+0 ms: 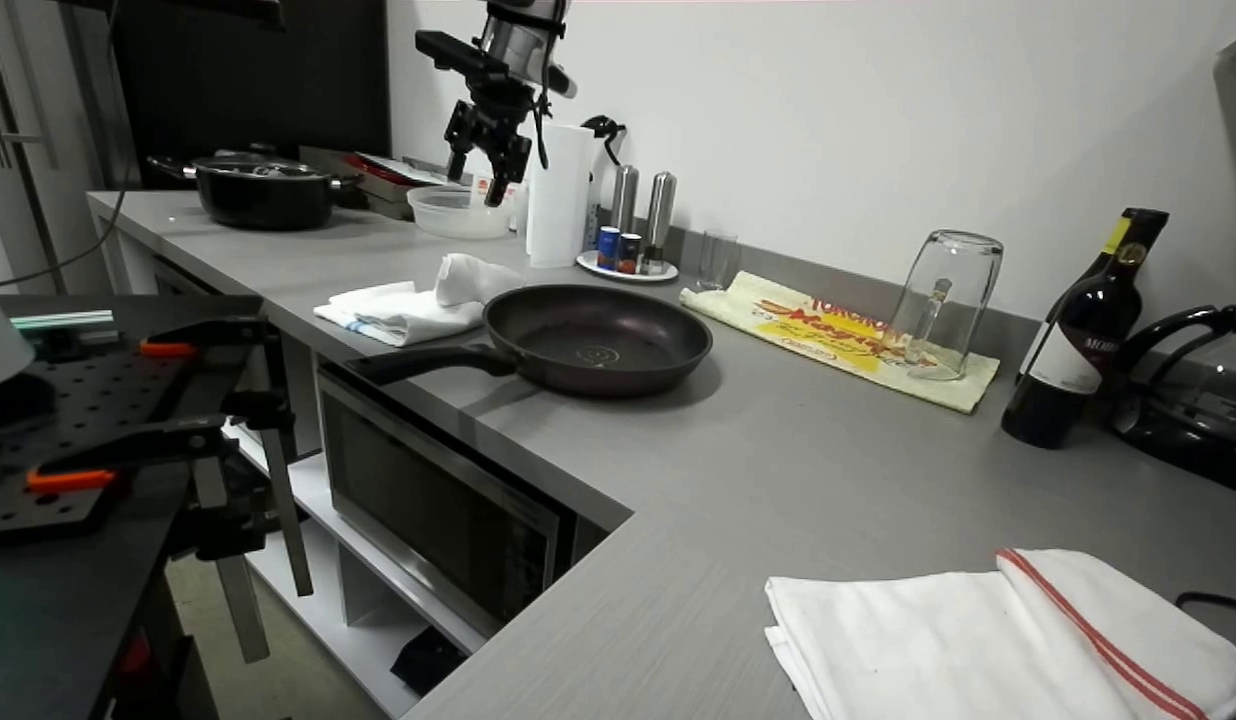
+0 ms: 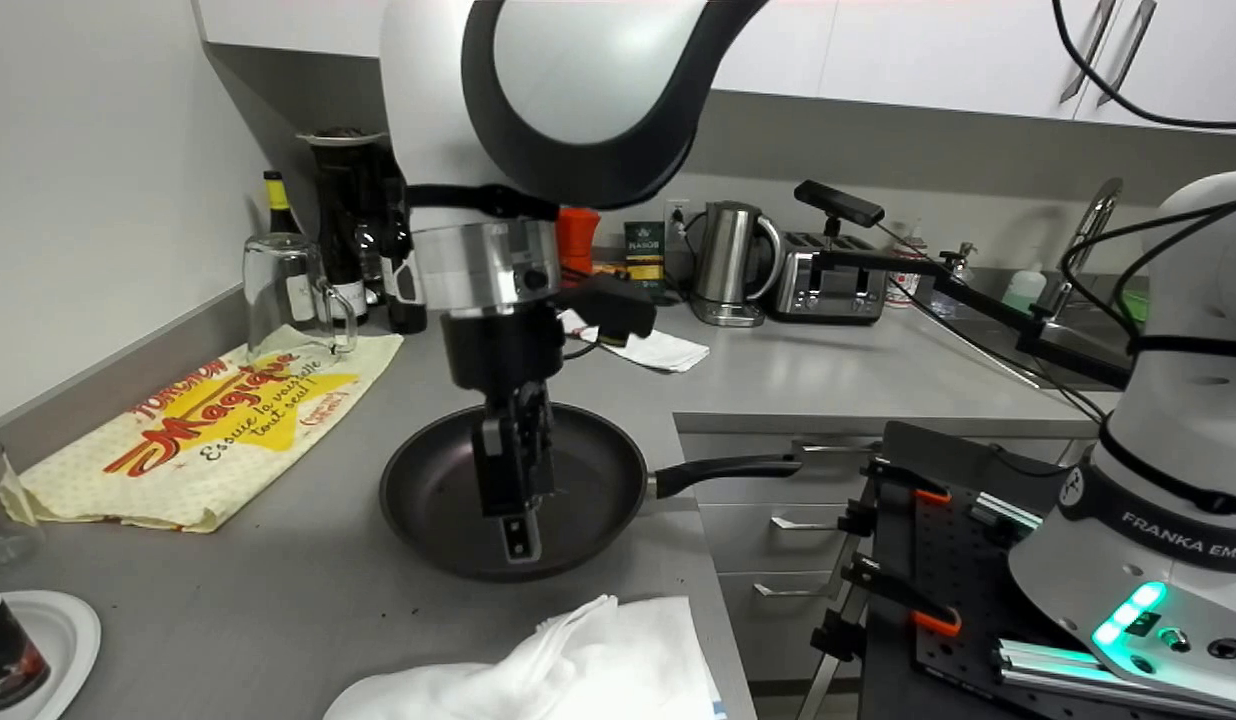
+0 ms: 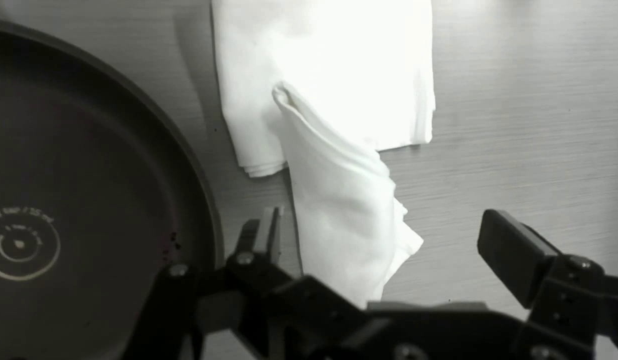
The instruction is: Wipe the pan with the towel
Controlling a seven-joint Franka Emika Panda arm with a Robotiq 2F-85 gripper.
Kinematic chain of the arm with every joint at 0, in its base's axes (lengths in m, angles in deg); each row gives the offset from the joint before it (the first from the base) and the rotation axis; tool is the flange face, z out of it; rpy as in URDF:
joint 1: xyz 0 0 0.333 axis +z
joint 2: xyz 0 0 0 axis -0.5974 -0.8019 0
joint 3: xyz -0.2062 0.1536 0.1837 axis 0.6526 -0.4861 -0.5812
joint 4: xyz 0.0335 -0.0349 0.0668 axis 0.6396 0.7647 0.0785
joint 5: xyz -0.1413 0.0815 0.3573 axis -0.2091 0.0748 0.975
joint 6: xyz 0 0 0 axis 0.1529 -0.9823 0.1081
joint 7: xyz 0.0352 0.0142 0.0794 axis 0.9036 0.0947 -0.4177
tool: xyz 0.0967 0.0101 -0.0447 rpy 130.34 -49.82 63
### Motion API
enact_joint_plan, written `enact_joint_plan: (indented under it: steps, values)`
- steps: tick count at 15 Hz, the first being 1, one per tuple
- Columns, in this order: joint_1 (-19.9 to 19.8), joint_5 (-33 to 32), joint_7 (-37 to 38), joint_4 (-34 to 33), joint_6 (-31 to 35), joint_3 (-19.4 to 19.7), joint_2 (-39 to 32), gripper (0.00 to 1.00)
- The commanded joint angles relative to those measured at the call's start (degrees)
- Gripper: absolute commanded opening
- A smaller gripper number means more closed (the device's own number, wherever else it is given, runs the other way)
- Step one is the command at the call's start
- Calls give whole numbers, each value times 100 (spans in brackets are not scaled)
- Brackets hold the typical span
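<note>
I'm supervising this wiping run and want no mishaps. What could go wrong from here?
The open black two-fingered pincer might bump the round black frying pan while descending; the two overlap in the wrist view. The pincer might catch only the raised fold of the white cloth towel, leaving the rest trailing. The pan's long black handle overhangs the grey countertop, so wiping might swivel the pan.

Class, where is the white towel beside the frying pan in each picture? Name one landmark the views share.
In an exterior view: white towel, left of centre.
In an exterior view: white towel, bottom edge, near centre.
Wrist view: white towel, top edge to below centre.
Shared landmark: frying pan, in all three.
</note>
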Motion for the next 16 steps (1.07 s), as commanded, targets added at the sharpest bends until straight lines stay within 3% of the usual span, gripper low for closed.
enact_joint_plan:
  steps: [1, 9, 16]
  values:
    - [-259, 100, -304, 597, -486, 238, 775, 100]
    - [-658, 148, -487, 1636, -622, 935, 2257, 100]
    - [-606, 127, -502, 2266, -698, 1290, 3676, 100]
